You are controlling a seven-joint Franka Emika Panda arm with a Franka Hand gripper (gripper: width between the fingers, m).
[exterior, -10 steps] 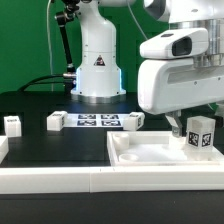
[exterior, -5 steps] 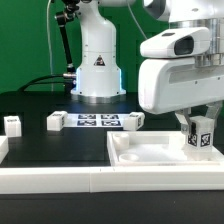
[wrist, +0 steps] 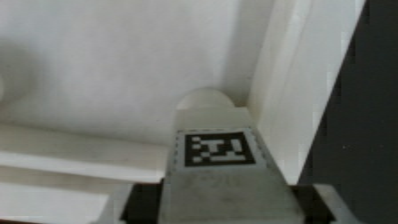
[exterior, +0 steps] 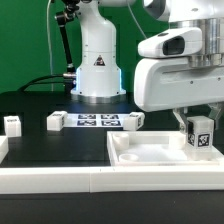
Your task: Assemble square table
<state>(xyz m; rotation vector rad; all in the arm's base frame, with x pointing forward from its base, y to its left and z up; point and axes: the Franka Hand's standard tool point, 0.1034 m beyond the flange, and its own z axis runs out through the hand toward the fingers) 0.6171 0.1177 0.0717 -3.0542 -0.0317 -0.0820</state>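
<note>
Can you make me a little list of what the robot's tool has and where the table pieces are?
tool: shut on the leg
leg: upright inside the table top, close to its rim
table top: white tray, exterior view's right
spare legs: three, lying apart on the black table
marker board: flat, between two spare legs

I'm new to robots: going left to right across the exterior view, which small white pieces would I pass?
First peg leg, second peg leg, marker board, third peg leg, fourth peg leg.
</note>
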